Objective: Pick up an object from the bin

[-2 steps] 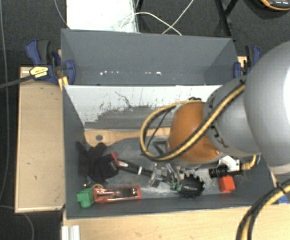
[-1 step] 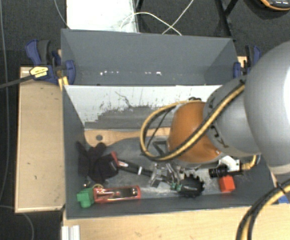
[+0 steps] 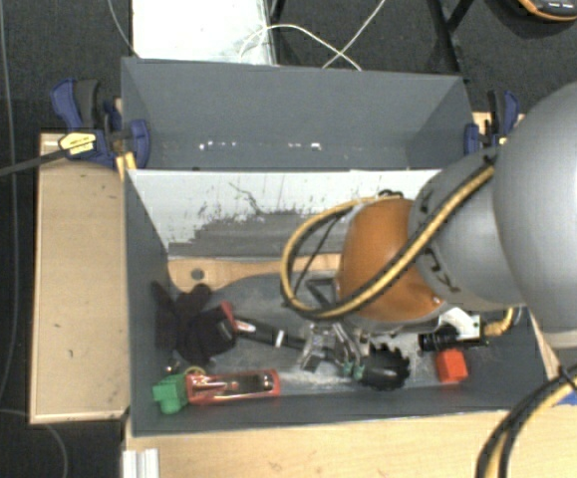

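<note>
Jaws low over the front middle of the grey bin (image 3: 288, 108), released or clenched impossible to tell; just beside, black round piece (image 3: 380, 371), black-handled tool (image 3: 258, 334); farther off, orange block (image 3: 451, 365), black glove (image 3: 193, 329), red tool (image 3: 233, 385)

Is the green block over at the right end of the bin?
No, the green block lies in the near-left corner of the bin.

Carrier: grey metal bin (image 3: 288, 113), floor scuffed | left: black crumpled lump (image 3: 190, 329), red-handled tool (image 3: 246, 329) touching its right side | front-left: green block (image 3: 170, 394) against flat red tool (image 3: 236, 385) | front-right: black round part (image 3: 384, 371), orange-red block (image 3: 451, 366) near it
</note>
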`<state>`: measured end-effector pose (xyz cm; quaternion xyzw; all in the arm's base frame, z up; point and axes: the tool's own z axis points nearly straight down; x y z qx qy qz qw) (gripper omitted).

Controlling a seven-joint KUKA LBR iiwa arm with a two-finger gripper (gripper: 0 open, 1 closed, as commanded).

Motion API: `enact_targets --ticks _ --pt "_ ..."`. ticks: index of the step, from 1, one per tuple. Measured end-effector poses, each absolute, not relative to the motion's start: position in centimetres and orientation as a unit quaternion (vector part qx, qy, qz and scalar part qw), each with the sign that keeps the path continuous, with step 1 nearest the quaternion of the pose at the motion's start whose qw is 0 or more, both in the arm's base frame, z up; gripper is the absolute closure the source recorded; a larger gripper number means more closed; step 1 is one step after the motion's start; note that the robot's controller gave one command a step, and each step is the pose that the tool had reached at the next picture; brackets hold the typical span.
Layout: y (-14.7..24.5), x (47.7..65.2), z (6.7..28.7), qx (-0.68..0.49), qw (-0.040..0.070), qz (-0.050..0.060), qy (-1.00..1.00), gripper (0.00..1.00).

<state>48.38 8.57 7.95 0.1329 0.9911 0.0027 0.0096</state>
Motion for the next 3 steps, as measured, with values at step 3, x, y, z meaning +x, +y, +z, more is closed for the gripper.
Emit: enact_targets --ticks 3 --pt "8.5 48.4 16.1 0.130 0.010 0.003 0.991 1.00"
